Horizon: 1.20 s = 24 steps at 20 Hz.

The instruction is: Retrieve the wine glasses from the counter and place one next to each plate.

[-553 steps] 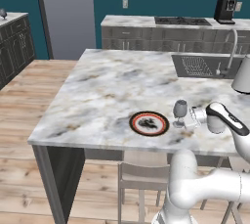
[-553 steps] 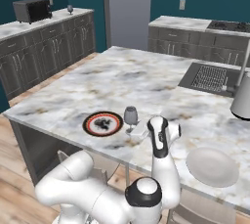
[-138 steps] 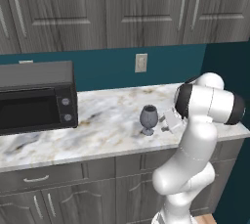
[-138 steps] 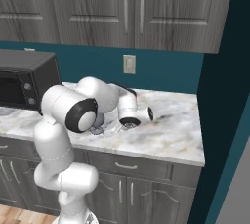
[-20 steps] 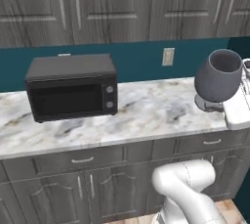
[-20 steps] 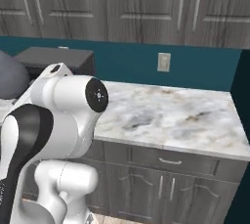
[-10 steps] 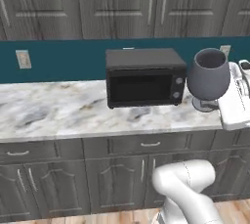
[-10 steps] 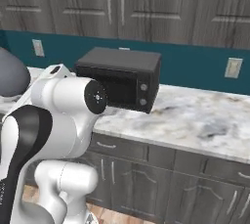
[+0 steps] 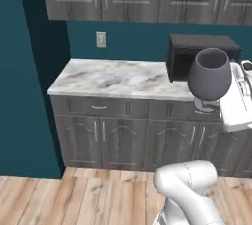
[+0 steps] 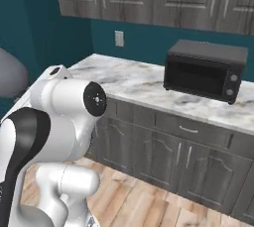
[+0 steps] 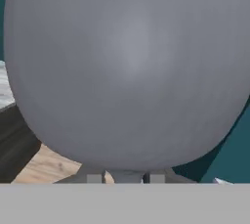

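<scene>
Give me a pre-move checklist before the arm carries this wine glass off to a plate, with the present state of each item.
1. Wine glass off the counter: ok, it hangs in the air in front of the cabinets.
2. Glass upright: ok, its open mouth faces up in the left base view.
3. Gripper shut on the glass: ok, the fingertips sit at the stem under the bowl in the hand view.
4. Clearance from the toaster oven: cannot tell, the glass overlaps it in the left base view.
5. Target plate in sight: not ok, these views face the counter and wall.
6. Floor ahead of the base: ok, bare wood as far as the views show.
</scene>
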{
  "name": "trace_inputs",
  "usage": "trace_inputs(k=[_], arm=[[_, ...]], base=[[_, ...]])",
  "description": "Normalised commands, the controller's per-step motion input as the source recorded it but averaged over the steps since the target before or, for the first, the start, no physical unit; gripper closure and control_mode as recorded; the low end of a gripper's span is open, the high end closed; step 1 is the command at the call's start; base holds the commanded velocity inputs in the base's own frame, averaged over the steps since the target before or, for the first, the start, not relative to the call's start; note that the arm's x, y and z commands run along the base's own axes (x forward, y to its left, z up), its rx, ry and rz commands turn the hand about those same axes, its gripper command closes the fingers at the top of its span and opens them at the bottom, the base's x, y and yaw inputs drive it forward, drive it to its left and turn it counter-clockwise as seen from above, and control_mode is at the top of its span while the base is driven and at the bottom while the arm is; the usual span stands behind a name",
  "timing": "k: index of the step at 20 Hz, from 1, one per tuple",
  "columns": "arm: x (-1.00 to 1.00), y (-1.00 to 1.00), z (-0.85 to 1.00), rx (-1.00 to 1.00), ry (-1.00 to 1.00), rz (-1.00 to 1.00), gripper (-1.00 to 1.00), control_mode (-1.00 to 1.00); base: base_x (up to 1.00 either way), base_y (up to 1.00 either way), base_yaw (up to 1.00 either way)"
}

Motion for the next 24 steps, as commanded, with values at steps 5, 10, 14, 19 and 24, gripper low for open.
trace_inputs(k=[5,10,14,19,24], arm=[[0.0,0.0,0.0,0.0,0.0,0.0,1.0,1.0],[0.0,0.0,0.0,0.0,0.0,0.0,1.0,1.0],[0.0,0.0,0.0,0.0,0.0,0.0,1.0,1.0],[0.0,0.0,0.0,0.0,0.0,0.0,1.0,1.0],[0.0,0.0,0.0,0.0,0.0,0.0,1.0,1.0]], base=[[-0.42,0.58,0.81],[-0.03,0.0,1.0],[-0.01,0.0,1.0],[0.0,0.0,1.0],[0.0,-0.03,0.98]])
